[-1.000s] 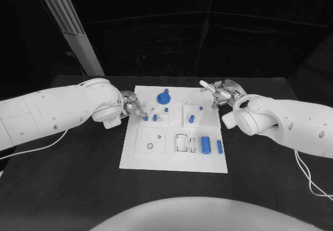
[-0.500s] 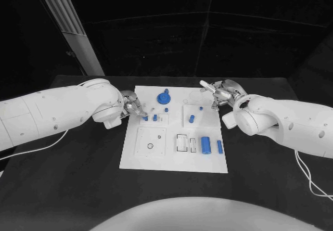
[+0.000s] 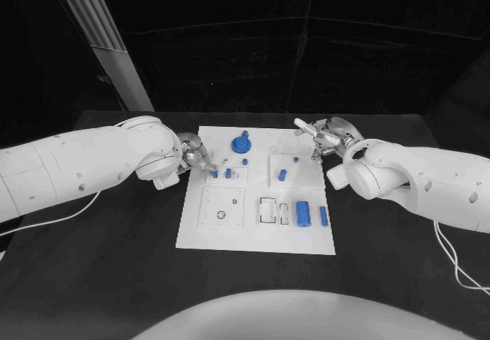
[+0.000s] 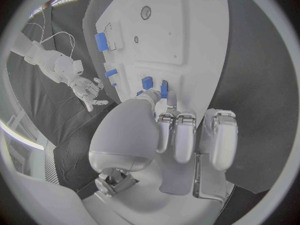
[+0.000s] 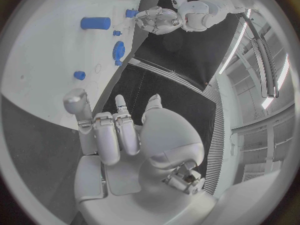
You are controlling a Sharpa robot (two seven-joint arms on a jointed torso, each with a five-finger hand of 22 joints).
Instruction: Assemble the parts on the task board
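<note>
The white task board (image 3: pixel 255 234) lies mid-table. My left hand (image 3: pixel 197 159) is at its left edge, thumb and a finger closed round a small blue part (image 3: pixel 214 173) standing on the board; the left wrist view shows that part (image 4: pixel 164 88) at the fingertips, beside a second blue block (image 4: pixel 147 82). My right hand (image 3: pixel 323 134) hovers over the board's far right corner, fingers apart and holding nothing. A blue gear (image 3: pixel 240 145) lies near the far edge, an oblong blue piece (image 3: pixel 281 172) in the middle, and a blue cylinder (image 3: pixel 302 212) and thin bar (image 3: pixel 323 216) to the right.
Recessed white plates sit in the board (image 4: pixel 187 35), one square (image 3: pixel 223 209) on the near left. The right wrist view shows the gear (image 5: pixel 119 51), a small blue peg (image 5: pixel 79 75) and my left hand (image 5: pixel 159 20) across the board. Black table (image 3: pixel 112 269) surrounds it.
</note>
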